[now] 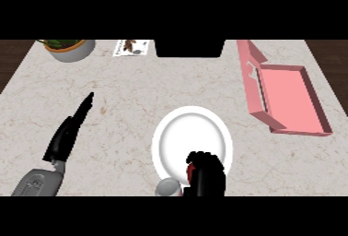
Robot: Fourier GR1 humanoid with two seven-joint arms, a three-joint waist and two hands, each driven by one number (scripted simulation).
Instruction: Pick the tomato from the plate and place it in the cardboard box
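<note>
A white plate (pixel 192 126) lies on the marble counter just right of centre. Over the plate's near rim my right hand (pixel 206 174) is curled, and a sliver of the red tomato (pixel 191 171) shows at its left side; the rest of the tomato is hidden by the fingers. The open pink box (pixel 293 99) lies at the right of the counter, its lid raised along its left side, well away from the hand. My left hand (pixel 69 130) rests at the left with straight fingers pointing away, holding nothing.
A potted plant (pixel 68 48) stands at the back left corner, with a small printed card (pixel 132 47) beside it. A dark block (pixel 191 48) sits at the back centre. Bare counter lies between the plate and the pink box.
</note>
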